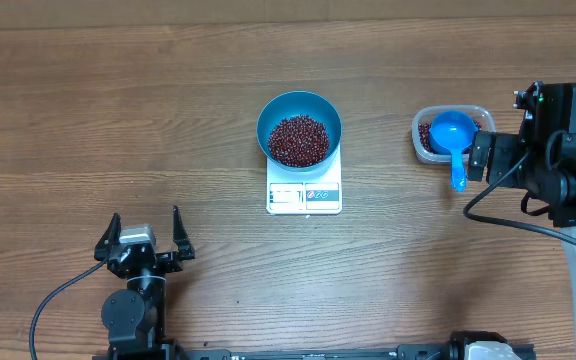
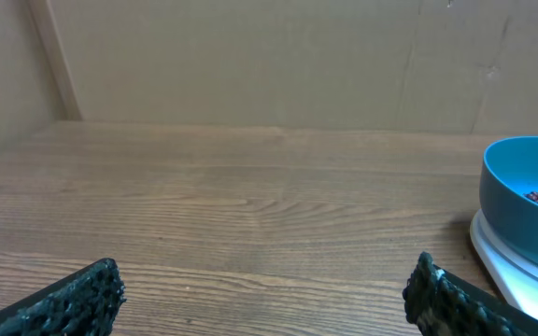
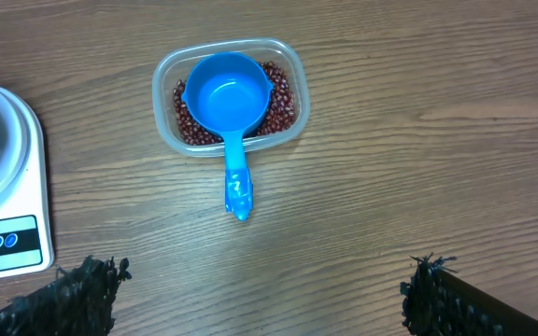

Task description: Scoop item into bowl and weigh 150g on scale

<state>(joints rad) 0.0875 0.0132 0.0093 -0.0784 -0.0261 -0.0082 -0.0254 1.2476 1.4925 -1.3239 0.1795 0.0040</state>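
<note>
**Beans in the bowl on the scale, both hands spread and empty**

Overhead: the blue bowl (image 1: 299,103) sits on the white scale (image 1: 304,196) around the middle of the tabletop (image 1: 118,100). A maroon heap of beans (image 1: 299,141) covers the bowl's bottom. The scale's display strip faces the near edge. Toward the right edge stands a clear tub (image 1: 419,137) with more beans in it. A blue scoop (image 1: 452,132) lies in the tub, cup upward, its handle reaching over the rim toward the near edge. The left hand (image 1: 146,220) is by the near edge, left of the scale and well apart from it, fingers spread with nothing between them.

Left wrist: both dark fingertips stand wide at the lower corners over bare wood. The bowl and a sliver of the scale show at the right border.

Right wrist: the right hand (image 3: 260,280) is spread wide and empty. The tub and scoop lie ahead, the handle tip pointing back toward the hand without touching it. The scoop's cup looks empty.
</note>
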